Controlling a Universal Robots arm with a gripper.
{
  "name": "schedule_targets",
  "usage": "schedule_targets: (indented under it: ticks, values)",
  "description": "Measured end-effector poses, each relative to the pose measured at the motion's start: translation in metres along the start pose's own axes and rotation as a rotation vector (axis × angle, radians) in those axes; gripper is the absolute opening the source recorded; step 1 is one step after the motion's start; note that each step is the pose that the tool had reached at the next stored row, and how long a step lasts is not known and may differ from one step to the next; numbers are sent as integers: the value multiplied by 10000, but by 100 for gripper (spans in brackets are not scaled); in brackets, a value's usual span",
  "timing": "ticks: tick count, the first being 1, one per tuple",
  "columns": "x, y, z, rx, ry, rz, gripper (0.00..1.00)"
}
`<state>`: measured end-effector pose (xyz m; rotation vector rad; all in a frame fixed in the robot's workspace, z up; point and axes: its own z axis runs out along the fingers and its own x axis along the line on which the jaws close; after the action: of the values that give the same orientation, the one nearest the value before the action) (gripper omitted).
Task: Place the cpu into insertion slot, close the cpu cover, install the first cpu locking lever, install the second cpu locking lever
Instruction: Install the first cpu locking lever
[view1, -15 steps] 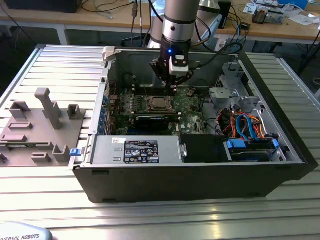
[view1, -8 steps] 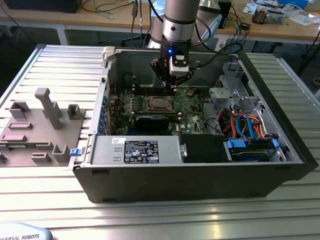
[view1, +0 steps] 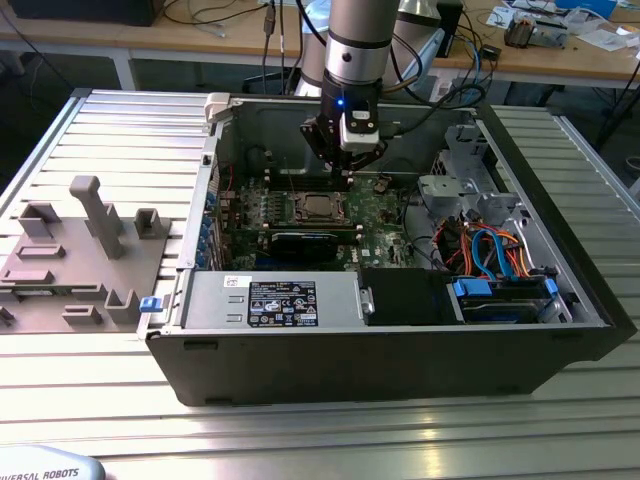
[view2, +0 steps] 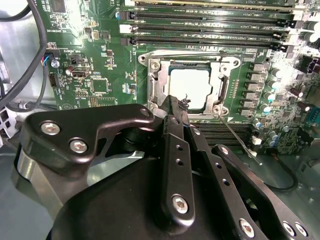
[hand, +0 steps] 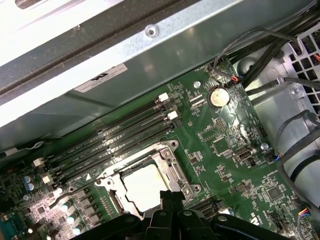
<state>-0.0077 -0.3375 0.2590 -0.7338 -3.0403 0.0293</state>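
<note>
Hovering over motherboard (hand: 225, 150) | gripper (view2: 175, 106) jaws pressed together, gripping nothing visible | cpu (view2: 192, 89) seated in insertion slot (view1: 318, 208) | cpu cover (view2: 156, 82) lies flat, framing it | gripper sits at cover's edge in the second wrist view

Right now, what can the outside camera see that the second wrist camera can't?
Exterior view: the whole computer case, the grey holders beside it and the blue cables inside it. Second wrist view: a thin metal lever sticking out beside the cpu cover. Both: the shut gripper close to the cpu, which sits under its cover.
</note>
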Motion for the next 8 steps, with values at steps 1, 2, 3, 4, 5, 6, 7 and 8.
schedule_targets:
  ticks: [1, 2, 3, 4, 5, 6, 7, 8]
  values:
    - [0, 0, 0, 0, 0, -21, 11]
    - [0, 0, 0, 1, -1, -34, 11]
    - [0, 0, 0, 1, -1, -51, 11]
    - [0, 0, 0, 1, -1, -63, 11]
    - [0, 0, 0, 1, -2, -80, 11]
    - [0, 0, 0, 1, -2, -92, 11]
    - [0, 0, 0, 1, -3, -105, 11]
    - [0, 0, 0, 1, -3, -124, 11]
